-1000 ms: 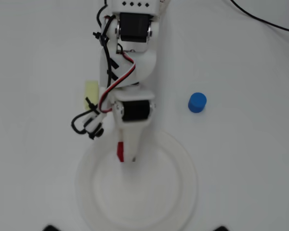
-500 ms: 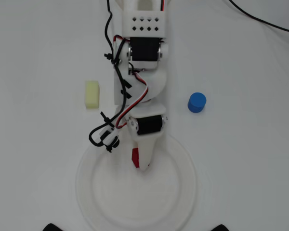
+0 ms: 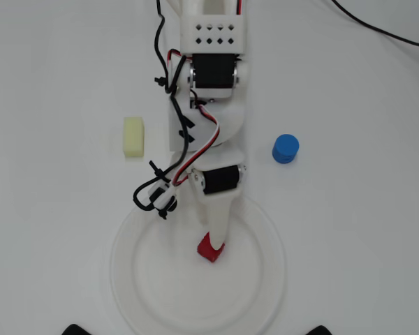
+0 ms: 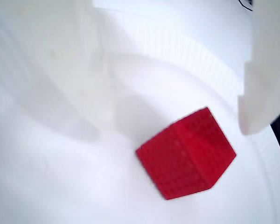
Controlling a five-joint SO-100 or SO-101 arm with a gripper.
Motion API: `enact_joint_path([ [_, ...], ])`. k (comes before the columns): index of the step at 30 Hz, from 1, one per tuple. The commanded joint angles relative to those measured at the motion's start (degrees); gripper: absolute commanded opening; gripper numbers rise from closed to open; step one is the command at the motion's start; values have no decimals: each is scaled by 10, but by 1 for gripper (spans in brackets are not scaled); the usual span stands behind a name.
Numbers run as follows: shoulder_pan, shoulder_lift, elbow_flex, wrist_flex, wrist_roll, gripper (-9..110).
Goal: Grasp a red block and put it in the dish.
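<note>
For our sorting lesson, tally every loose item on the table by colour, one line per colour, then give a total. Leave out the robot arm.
Red: 1, the red block
Blue: 1, the blue cylinder
Pale yellow: 1, the yellow block
White: 1, the dish
Total: 4

red block (image 3: 211,248): 1 | dish (image 3: 265,279): 1 | blue cylinder (image 3: 285,149): 1 | yellow block (image 3: 133,136): 1

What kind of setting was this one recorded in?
Probably a hobby or lab tabletop set up for robot practice: a plain white table, a small arm with exposed servos and loose wiring, and simple props, namely the red block in the dish, a blue cylinder and a pale yellow block.
</note>
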Motion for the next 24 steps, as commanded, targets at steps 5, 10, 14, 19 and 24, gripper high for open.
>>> enact_joint_path([
  [5,20,63,-30,49,11,27],
  [10,36,168,-30,148,18,32],
  [14,39,272,-18,249,17,35],
  [19,33,429,71,316,6,37],
  [24,27,575,195,345,12,38],
])
